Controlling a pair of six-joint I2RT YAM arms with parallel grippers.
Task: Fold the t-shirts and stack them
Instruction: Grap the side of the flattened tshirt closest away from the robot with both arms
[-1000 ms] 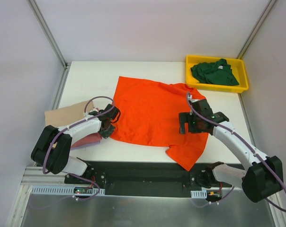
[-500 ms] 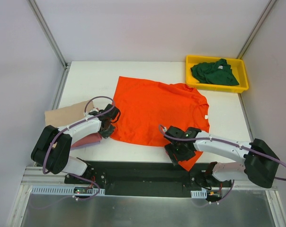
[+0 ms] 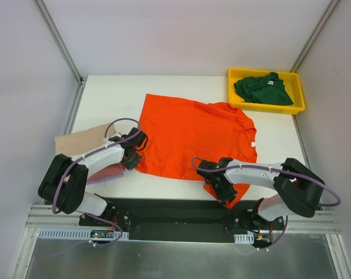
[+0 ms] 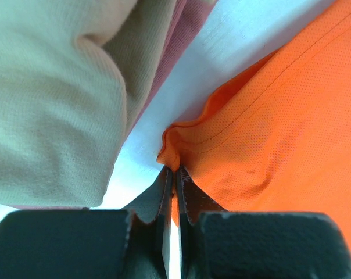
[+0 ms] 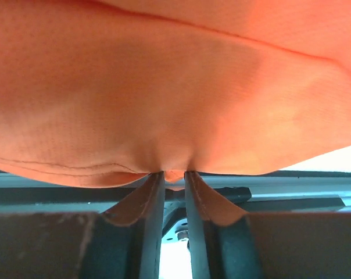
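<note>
We have the orange shirt (image 3: 193, 139) spread flat across the middle of the tabletop (image 3: 106, 99), its collar towards the right edge and one sleeve reaching down to the near edge.

On the left, the left gripper (image 3: 132, 163) sits at the shirt's near-left corner. From the left wrist view we see its jaws pressed nearly together, pinching a small peak of the hemmed orange edge. Bare tabletop shows just beyond that pinch.

Just beside it, towards the left edge, lies the tan shirt (image 3: 76, 140), folded flat. The pink shirt (image 3: 106, 172) peeks out from under it on the near side, partly hidden by the arm.

Over to the right: the right gripper (image 3: 225, 195) is low at the near edge, right of the middle, on that near sleeve. From the right wrist view we see its jaws closed on a fold of orange cloth, with the fabric draping wide above them.

In the far-right corner stands the yellow tray (image 3: 236, 75), and in it the green shirt (image 3: 262, 90) lies crumpled, well apart from both arms.
</note>
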